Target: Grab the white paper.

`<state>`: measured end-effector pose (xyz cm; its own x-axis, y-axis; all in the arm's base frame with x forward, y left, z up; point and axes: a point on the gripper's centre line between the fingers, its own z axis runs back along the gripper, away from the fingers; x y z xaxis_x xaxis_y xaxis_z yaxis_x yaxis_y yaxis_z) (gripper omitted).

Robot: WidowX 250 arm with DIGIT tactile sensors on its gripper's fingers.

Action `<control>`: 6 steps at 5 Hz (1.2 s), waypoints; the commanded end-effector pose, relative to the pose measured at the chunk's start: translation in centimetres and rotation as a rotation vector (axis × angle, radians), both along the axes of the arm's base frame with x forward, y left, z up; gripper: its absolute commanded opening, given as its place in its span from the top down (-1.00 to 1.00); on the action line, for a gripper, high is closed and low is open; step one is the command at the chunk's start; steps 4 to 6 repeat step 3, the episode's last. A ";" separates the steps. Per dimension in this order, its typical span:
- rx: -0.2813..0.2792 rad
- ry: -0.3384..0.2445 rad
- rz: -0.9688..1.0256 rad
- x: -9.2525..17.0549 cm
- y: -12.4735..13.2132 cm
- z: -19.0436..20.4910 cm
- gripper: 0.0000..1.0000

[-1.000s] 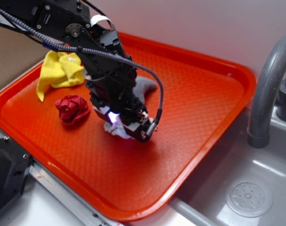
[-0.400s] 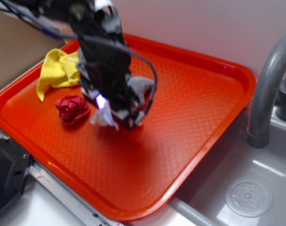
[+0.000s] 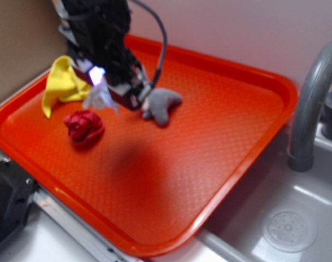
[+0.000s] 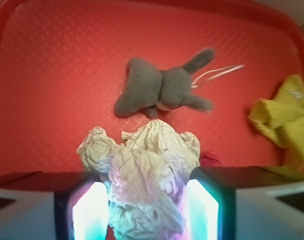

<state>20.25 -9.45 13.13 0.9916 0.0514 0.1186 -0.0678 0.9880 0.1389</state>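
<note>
The white paper (image 4: 144, 172) is a crumpled, wrinkly wad pinched between my two lit fingers in the wrist view. My gripper (image 4: 146, 210) is shut on it. In the exterior view the paper (image 3: 102, 98) hangs from the gripper (image 3: 114, 93) above the middle of the orange tray (image 3: 209, 136), clear of the tray floor, and a shadow lies below it.
A grey plush toy (image 3: 162, 103) lies just right of the gripper. A dark red wad (image 3: 84, 127) sits below it, a yellow cloth (image 3: 65, 82) at the tray's left rim. A grey faucet (image 3: 310, 103) and sink (image 3: 289, 218) stand to the right.
The gripper has risen off the tray, carrying the white paper with it. The grey plush toy is now uncovered.
</note>
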 end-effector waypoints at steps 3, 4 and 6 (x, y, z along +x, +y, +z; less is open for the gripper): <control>-0.297 -0.031 0.062 0.5 2.5 5.1 1.00; -0.297 -0.031 0.062 0.5 2.5 5.1 1.00; -0.297 -0.031 0.062 0.5 2.5 5.1 1.00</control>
